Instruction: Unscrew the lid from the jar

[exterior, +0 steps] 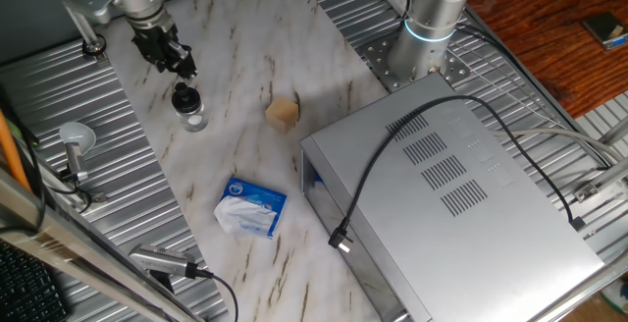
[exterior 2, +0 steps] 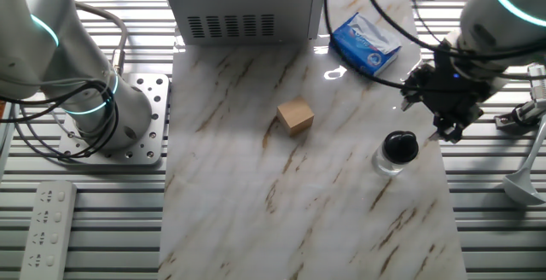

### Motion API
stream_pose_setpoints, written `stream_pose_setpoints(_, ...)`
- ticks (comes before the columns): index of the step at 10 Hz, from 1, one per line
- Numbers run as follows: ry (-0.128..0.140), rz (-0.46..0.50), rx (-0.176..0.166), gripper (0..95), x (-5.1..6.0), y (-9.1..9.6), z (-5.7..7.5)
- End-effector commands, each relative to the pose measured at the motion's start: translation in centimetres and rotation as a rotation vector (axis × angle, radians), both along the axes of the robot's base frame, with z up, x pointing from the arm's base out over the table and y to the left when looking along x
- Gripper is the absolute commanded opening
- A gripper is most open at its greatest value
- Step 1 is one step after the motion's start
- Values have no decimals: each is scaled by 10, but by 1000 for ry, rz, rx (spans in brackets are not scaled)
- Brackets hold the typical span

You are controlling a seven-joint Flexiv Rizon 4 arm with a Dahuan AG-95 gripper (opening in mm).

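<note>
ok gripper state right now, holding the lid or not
Gripper: holding nothing, beside and above the lid, which sits on the jar; it is about half open.

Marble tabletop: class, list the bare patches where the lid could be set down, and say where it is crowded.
Free: the marble on the side of the tan cube away from the grey box, and the strip between cube and jar. Crowded: around the jar, where the tool hovers beside the lid, and between the packet and the box.
</note>
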State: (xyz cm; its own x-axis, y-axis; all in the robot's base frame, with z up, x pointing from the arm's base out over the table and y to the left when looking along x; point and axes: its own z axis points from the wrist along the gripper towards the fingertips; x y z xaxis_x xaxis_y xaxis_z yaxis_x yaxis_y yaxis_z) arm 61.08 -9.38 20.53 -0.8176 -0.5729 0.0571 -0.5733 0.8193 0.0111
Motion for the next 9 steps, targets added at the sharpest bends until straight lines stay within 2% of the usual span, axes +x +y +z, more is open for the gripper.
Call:
stream_pose_setpoints(1, -16, 17, 9, 570, -2, 0, 0)
stream_pose_setpoints(4, -19, 16, 15, 570, -1, 0, -1)
stream_pose_setpoints(5, -19, 18, 15, 760, 0, -1, -6)
stream_pose_setpoints(7, -25, 22, 21, 760, 2, -2, -20)
stream_pose_setpoints(8, -27, 22, 22, 760, 3, -2, -22)
stream_pose_setpoints(9, -26, 29, 23, 760, 5, -3, -32)
